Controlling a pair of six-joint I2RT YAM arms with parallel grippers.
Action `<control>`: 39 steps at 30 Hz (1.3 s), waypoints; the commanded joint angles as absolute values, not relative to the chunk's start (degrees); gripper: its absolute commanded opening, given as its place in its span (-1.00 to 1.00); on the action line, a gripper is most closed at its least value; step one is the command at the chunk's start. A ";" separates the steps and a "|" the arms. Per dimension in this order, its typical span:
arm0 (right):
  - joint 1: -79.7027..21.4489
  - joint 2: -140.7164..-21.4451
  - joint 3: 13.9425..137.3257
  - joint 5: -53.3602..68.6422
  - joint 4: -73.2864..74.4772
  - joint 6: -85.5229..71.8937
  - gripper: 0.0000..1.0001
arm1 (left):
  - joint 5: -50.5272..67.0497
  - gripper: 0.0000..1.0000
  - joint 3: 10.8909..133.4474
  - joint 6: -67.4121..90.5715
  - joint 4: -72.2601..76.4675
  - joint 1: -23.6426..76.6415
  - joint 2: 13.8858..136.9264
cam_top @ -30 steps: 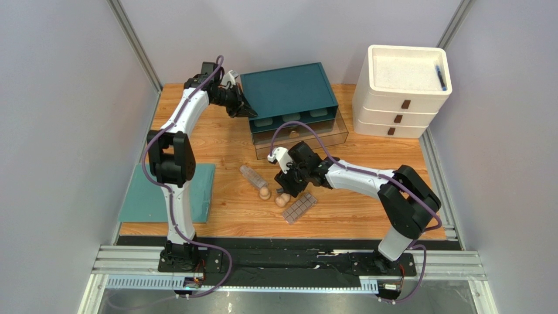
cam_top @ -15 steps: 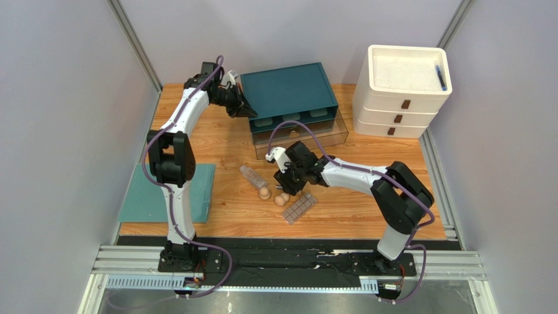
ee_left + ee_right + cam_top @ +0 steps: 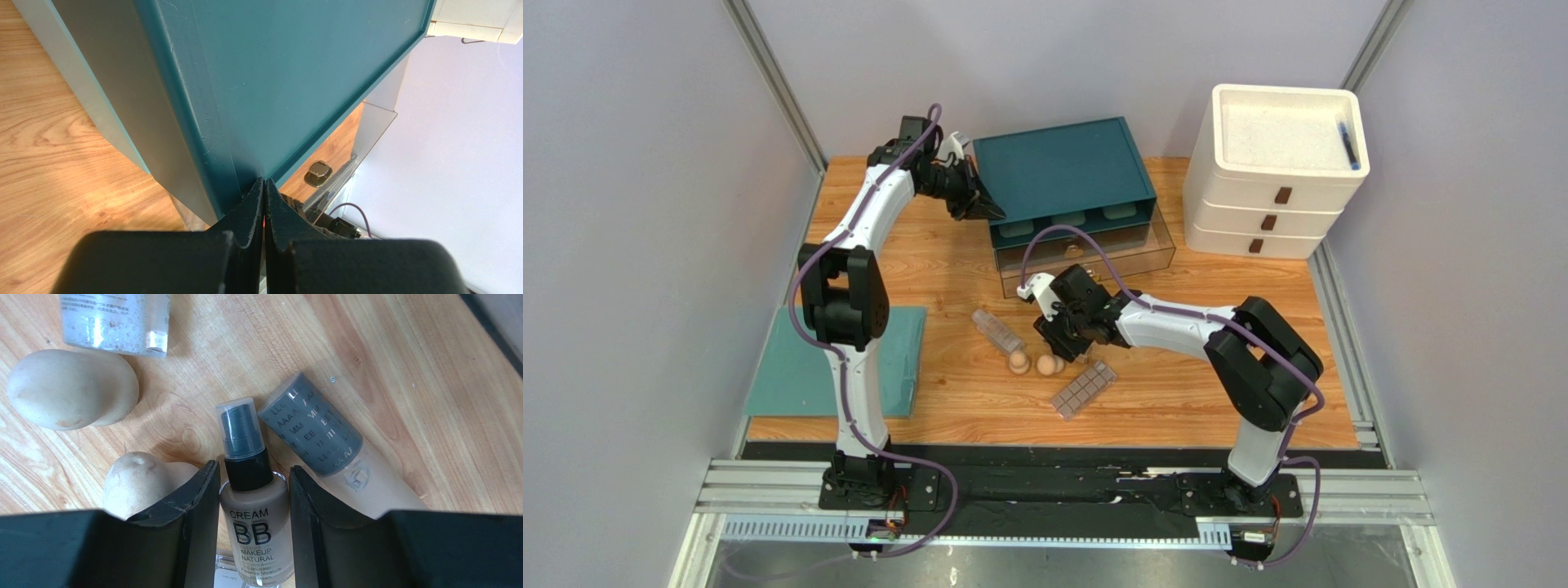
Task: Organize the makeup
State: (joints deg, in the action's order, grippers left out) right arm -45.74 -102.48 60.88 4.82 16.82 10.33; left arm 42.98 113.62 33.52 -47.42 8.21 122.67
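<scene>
My right gripper is shut on a BB cream bottle with a black pump, lying low on the wood, one jaw against each side. A beige tube with a grey cap lies to its right. Two beige egg sponges lie to its left, the nearer one touching my left finger. The clear bottle lies beyond them. In the top view the right gripper is beside the sponges, above the brown palette. My left gripper is shut, tips against the teal organizer's corner.
The teal organizer stands at the back with its clear drawer pulled out. A white drawer unit at the back right has a blue pen on top. A teal mat lies at the left.
My right gripper has shifted slightly left and toward the back, and the nearer sponge has moved a little with it. The left arm has not moved.
</scene>
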 commanded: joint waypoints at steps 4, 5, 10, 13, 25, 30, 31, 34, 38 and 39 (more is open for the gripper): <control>-45.70 -102.40 59.15 -2.55 16.96 9.49 -0.99 | 40.61 -1.00 112.15 31.38 -50.80 8.00 121.55; -45.70 -102.04 58.89 -2.98 16.53 9.58 -1.00 | 40.61 -1.00 112.15 31.29 -50.71 8.00 121.55; -45.70 -99.41 58.80 -3.08 17.40 9.14 -1.00 | 40.61 -1.00 112.32 31.03 -50.89 8.00 121.73; -45.70 -96.96 58.89 -2.46 18.80 8.61 -1.00 | 40.61 -1.00 112.33 30.94 -51.15 7.91 121.82; -45.70 -83.24 63.54 3.86 24.70 9.93 -1.00 | 40.69 -1.00 112.59 30.32 -51.59 8.00 122.25; -45.27 -79.19 68.81 3.87 23.91 12.39 -1.00 | 40.78 -1.00 112.50 30.15 -51.77 7.91 122.34; -45.00 -79.28 70.04 3.52 23.21 12.83 -1.00 | 40.78 -1.00 112.50 30.15 -51.68 7.91 122.34; -43.42 -81.12 74.70 2.03 21.28 13.88 -1.00 | 40.78 -1.00 112.59 29.97 -51.77 7.91 122.61; -40.26 -86.91 82.77 1.49 19.60 14.24 -1.00 | 40.78 -1.00 112.41 29.97 -51.77 7.91 122.78; -39.91 -88.23 84.10 1.58 19.16 14.41 -1.00 | 40.78 -1.00 112.33 29.88 -51.77 7.91 122.78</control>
State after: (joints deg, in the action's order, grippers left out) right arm -42.06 -83.72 77.12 2.76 24.14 12.56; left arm 43.20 113.62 32.64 -47.51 8.10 122.67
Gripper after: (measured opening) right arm 0.399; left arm 0.000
